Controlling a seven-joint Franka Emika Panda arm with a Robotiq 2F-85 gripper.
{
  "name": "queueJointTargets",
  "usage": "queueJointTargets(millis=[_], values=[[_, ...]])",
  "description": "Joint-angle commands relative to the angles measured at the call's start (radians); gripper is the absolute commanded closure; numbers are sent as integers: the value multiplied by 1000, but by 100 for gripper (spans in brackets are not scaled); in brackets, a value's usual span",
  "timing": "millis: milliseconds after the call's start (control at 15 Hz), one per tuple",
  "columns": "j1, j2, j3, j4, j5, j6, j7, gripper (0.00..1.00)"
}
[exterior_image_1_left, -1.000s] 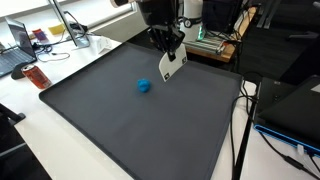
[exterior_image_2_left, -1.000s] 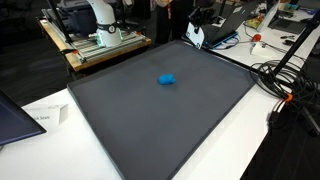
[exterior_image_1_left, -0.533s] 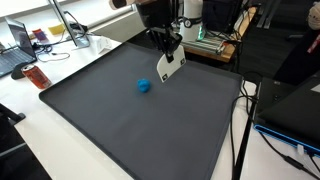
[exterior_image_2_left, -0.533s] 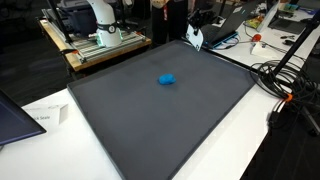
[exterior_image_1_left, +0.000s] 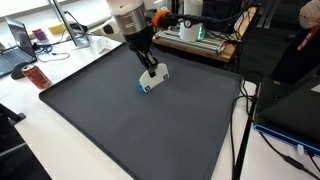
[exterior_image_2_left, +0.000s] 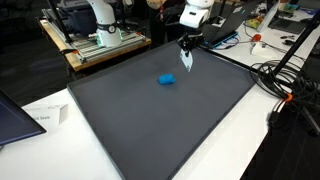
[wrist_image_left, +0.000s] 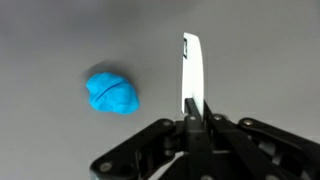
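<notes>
The gripper (wrist_image_left: 190, 120), jaws pressed together on the upper end of a thin white card (wrist_image_left: 191, 72), hangs over a dark mat (exterior_image_1_left: 120, 130); in the wrist view the card shows edge-on, its long axis running straight out from the fingertips. A blue lump (wrist_image_left: 112, 92) lies on the mat to the left of the card in that view, near it but clear of it, with bare mat between them. In an exterior view the card (exterior_image_1_left: 154, 79) slants down from the gripper (exterior_image_1_left: 148, 69) and half covers the lump (exterior_image_1_left: 141, 88); in an exterior view the card (exterior_image_2_left: 187, 58) hangs beyond the lump (exterior_image_2_left: 167, 79), toward the mat's far edge. The single arm reaches down from above, wrist pointing at the mat and slightly tilted; whether the card's tip touches the mat cannot be told.
</notes>
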Motion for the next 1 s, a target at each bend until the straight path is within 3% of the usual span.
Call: queueJointTargets(millis=[0, 933], values=[[1, 15, -31, -56, -35, 119, 48, 99], [-30, 26, -73, -112, 8, 313, 45, 99]])
